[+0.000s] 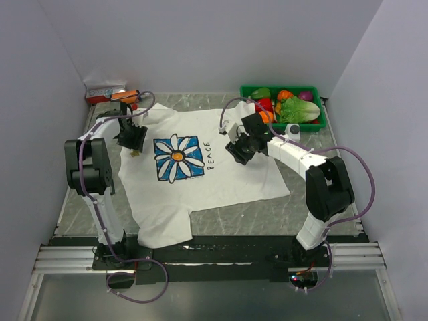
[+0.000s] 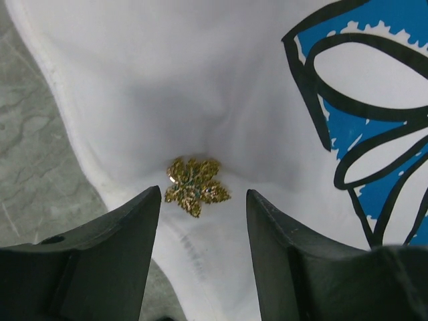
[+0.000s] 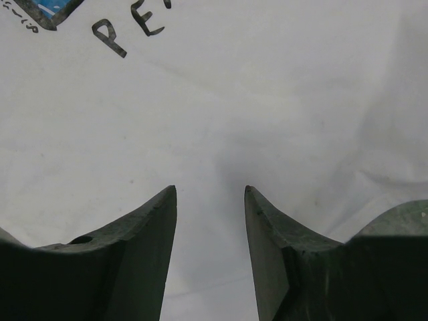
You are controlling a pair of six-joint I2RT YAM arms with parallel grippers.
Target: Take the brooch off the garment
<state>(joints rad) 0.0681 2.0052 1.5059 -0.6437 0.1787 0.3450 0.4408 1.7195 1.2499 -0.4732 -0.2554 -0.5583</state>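
Where the arm bases sit at 6 o'clock in the top view, the garment's near flap reaches across the table's near edge, with bare table only on either side of it; the bare table is widest toward 4 o'clock. Garment lies flat and mildly creased, with one flap reaching toward 7 o'clock.

Left gripper (image 2: 204,195) hangs low over the cloth at 9 o'clock of the daisy print (image 1: 177,157). Jaws moderately wide, nothing clamped. Brooch (image 2: 195,187) is pinned to the cloth in the gap at the fingertips; contact with either finger: cannot tell. Garment's edge runs just beside the brooch on its 9 o'clock side in the wrist view, with bare table beyond.

Right gripper (image 3: 209,190) sits at 3 o'clock of the word "PEACE" (image 1: 209,155). Jaws parted, plain white cloth between them, none pinched.

Farther out, a green basket (image 1: 245,93) of vegetables stands at 1 o'clock, near the garment's far corner. A small box (image 1: 105,92) is at 11 o'clock. Walls (image 1: 40,67) close the left, right and far sides.
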